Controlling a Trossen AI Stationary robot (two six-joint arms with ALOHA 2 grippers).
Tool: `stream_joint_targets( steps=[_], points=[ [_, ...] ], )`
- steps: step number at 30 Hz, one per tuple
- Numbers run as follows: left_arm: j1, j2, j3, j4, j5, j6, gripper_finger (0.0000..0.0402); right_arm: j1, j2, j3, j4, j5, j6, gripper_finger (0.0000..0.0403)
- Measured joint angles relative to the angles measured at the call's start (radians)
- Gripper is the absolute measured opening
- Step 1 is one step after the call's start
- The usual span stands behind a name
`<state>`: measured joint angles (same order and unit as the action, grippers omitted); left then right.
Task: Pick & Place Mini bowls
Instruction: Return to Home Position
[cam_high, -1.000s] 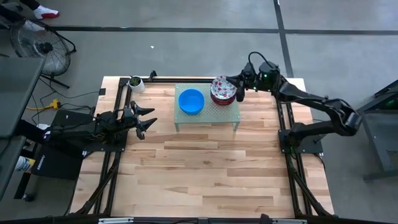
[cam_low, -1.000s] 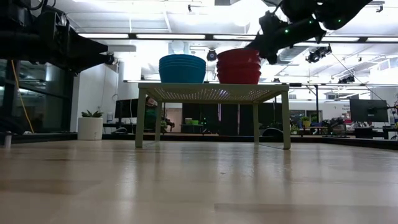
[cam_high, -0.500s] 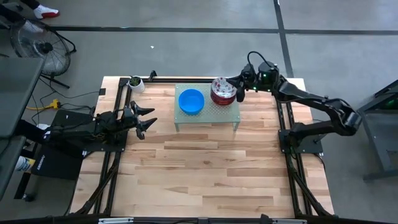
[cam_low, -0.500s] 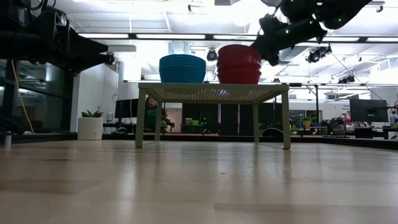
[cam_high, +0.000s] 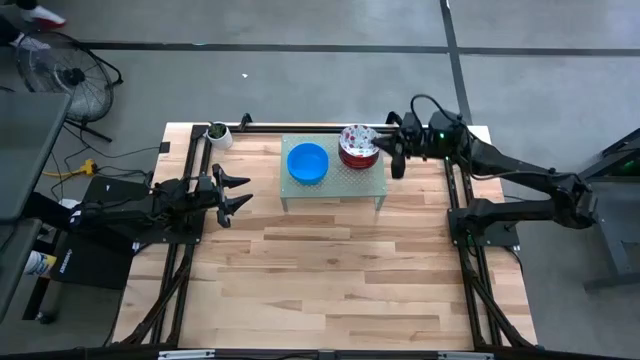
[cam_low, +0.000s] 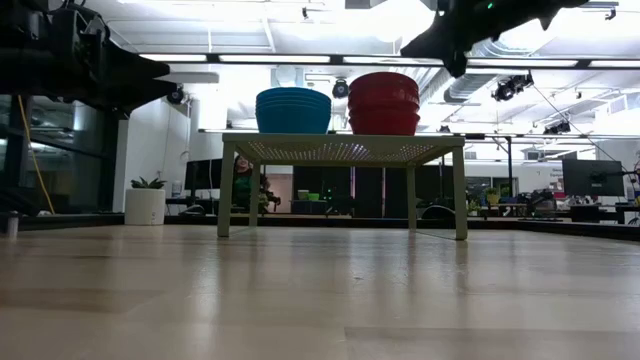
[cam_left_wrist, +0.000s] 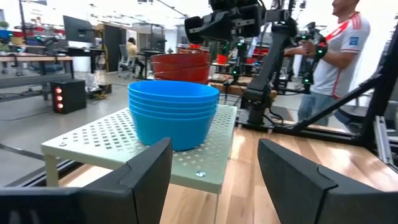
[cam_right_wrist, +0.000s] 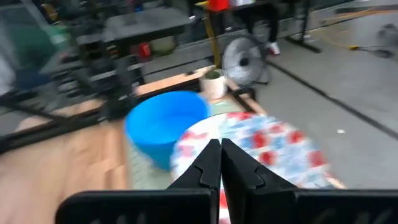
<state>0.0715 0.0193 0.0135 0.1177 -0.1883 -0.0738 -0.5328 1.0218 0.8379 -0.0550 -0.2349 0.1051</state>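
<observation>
The left gripper (cam_high: 240, 190) is hovering at the left edge of the table, fingers spread wide and holding nothing, pointing across toward the shelf (cam_high: 340, 187). It is waiting well apart from the bowls.

On the shelf's left half the blue bowls (cam_high: 307, 163) are sitting nested in one upright stack. Just beside them, on the right half and nearer the far edge, the red-speckled bowls (cam_high: 357, 146) are standing in a second upright stack. No bowl is showing on the table top, so the placing looks finished.

The right gripper (cam_high: 393, 150) is hanging over the shelf's right end. Its fingers are pressed together and empty. In the low view it is riding above and to the right of the red stack's top rim, clear of it. The red stack is therefore lying ahead of its fingertips and a little below them. The move home probably calls for a pull straight back to the right, away from the stack, before the arm is lowered.
</observation>
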Motion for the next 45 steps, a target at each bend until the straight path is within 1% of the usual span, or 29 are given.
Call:
stream_joint_targets(
  steps=[3, 5, 8, 12, 14, 18, 21, 25, 30, 36, 40, 42, 45],
  points=[
    [0.000, 0.000, 0.000, 0.000, 0.027, -0.001, 0.0232, 0.084, -0.041, -0.015, -0.029, 0.011, 0.020, 0.0000],
    [0.000, 0.000, 0.000, 0.000, 0.027, 0.005, 0.0232, 0.138, -0.076, -0.067, -0.010, 0.044, 0.064, 0.0000],
    [-0.002, 0.000, 0.000, 0.000, 0.025, 0.019, 0.0232, 0.234, -0.140, -0.194, 0.079, 0.143, 0.159, 0.0000],
    [-0.002, 0.000, 0.000, 0.001, 0.036, 0.020, 0.0232, 0.381, -0.239, -0.366, 0.265, 0.296, 0.261, 0.0000],
    [-0.002, 0.000, 0.000, 0.001, 0.038, 0.019, 0.0232, 0.441, -0.285, -0.443, 0.321, 0.357, 0.304, 0.0000],
    [-0.002, 0.000, 0.000, 0.009, 0.039, 0.020, 0.0232, 0.529, -0.383, -0.570, 0.396, 0.446, 0.379, 0.0000],
    [-0.002, 0.000, 0.000, 0.029, 0.034, 0.026, 0.0232, 0.565, -0.467, -0.641, 0.428, 0.483, 0.389, 0.0000],
    [0.000, 0.000, 0.000, 0.029, 0.016, 0.027, 0.0232, 0.572, -0.591, -0.713, 0.427, 0.487, 0.407, 0.0000],
    [0.000, 0.000, 0.000, 0.016, 0.014, 0.011, 0.0232, 0.572, -0.722, -0.786, 0.391, 0.457, 0.415, 0.0000],
    [0.000, 0.000, 0.000, -0.013, 0.013, -0.021, 0.0232, 0.571, -0.843, -0.825, 0.273, 0.412, 0.418, 0.0000],
    [0.000, 0.000, 0.000, -0.016, 0.013, 0.019, 0.0232, 0.571, -0.920, -0.828, 0.184, 0.393, 0.413, 0.0000],
    [0.000, 0.000, 0.000, -0.016, 0.012, 0.025, 0.0232, 0.571, -0.960, -0.828, 0.124, 0.385, 0.397, 0.0000],
    [0.000, 0.000, 0.000, -0.016, 0.010, 0.024, 0.0232, 0.571, -1.009, -0.825, 0.096, 0.372, 0.351, 0.0000]
  ],
)
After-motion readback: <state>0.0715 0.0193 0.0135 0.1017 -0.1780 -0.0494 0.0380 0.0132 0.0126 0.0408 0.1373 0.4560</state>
